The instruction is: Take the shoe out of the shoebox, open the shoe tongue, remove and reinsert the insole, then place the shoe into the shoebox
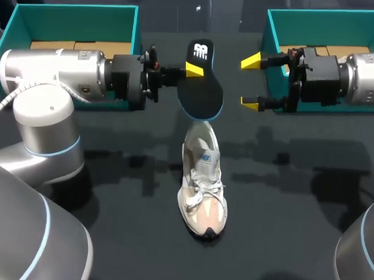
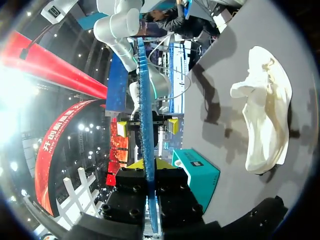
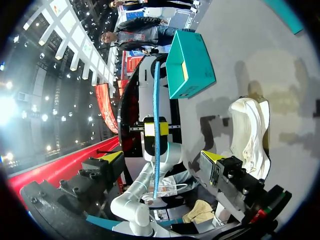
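A white and beige shoe (image 1: 204, 183) stands on the black table, toe toward the front edge. Above its heel hangs the black insole (image 1: 201, 79) with a blue rim, and my left gripper (image 1: 194, 69) is shut on one side of it. From the left wrist the insole (image 2: 145, 110) shows edge-on between the yellow tips of the left gripper (image 2: 148, 164), the shoe (image 2: 265, 110) off to one side. My right gripper (image 1: 250, 82) stands open just right of the insole, not touching it. In the right wrist view the right gripper (image 3: 162, 157) faces the insole's edge (image 3: 156, 125); the shoe (image 3: 250, 130) lies beside it.
Two teal shoeboxes stand at the back of the table, one behind the left arm (image 1: 74, 16) and one behind the right arm (image 1: 326, 25). The left box appears in the right wrist view (image 3: 187, 65), the right box in the left wrist view (image 2: 197, 170).
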`<control>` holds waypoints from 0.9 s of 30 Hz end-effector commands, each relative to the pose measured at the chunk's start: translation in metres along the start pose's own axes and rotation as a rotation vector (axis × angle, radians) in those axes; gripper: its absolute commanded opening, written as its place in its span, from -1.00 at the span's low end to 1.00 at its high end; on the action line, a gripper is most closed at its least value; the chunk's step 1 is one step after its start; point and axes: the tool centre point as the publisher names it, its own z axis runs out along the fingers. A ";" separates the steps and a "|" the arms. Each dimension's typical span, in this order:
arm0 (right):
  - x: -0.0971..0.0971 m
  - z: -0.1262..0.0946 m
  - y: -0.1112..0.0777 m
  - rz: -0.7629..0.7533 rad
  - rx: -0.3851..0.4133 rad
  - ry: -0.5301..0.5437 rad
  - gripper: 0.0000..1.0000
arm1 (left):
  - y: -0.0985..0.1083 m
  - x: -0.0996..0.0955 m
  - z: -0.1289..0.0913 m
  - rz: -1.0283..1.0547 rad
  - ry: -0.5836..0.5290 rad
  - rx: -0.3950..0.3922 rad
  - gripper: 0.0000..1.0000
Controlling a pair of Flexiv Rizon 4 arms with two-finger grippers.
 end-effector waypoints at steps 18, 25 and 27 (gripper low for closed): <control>0.003 0.024 0.006 -0.110 0.077 0.009 1.00 | 0.013 -0.002 0.034 0.088 0.013 -0.011 -1.00; 0.006 0.032 0.006 -0.134 0.096 0.005 0.79 | 0.016 -0.002 0.041 0.098 0.024 -0.016 -1.00; 0.007 0.033 0.006 -0.136 0.099 0.002 0.62 | 0.016 -0.001 0.043 0.099 0.025 -0.017 -1.00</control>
